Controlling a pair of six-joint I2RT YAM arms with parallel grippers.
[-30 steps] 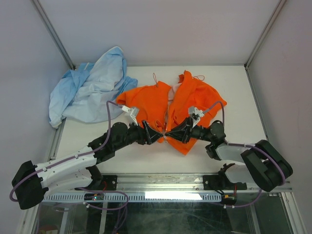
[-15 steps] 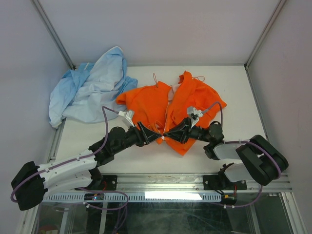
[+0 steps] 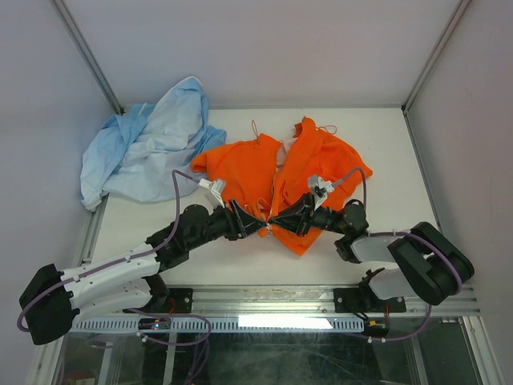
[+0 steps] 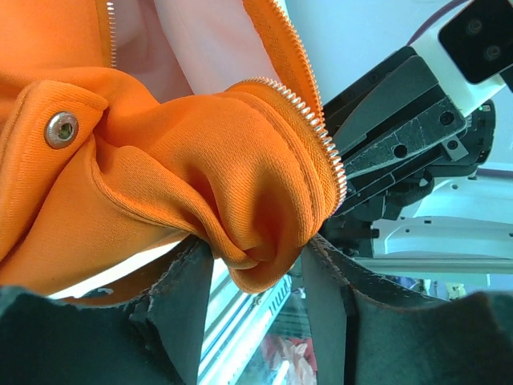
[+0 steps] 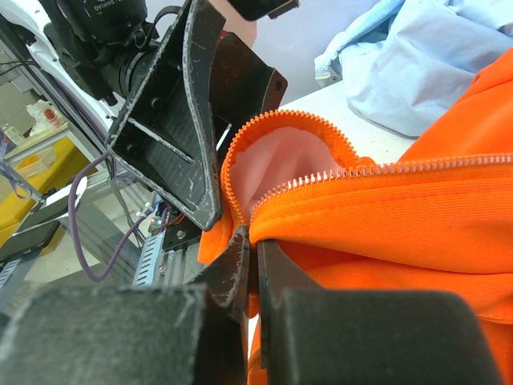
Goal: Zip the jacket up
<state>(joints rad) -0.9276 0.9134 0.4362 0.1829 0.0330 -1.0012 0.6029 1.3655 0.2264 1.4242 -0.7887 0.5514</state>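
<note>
- Orange jacket [image 3: 256, 164], front unzipped, mid surface [image 3: 393, 152].
- Left fingers [image 4: 183, 309]: half apart around bunched hem [image 4: 248, 233]; grip unclear.
- Right fingers [image 5: 237, 266]: pinched on zipper edge [image 5: 385, 169].
- Light blue garment [image 3: 148, 148], far left.

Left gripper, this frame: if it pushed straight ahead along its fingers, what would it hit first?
The jacket: a bunched fold of its zipper edge sits between the fingers of the left gripper. Close behind that fold is the right gripper, pointing back at it; how close is hard to judge.
</note>
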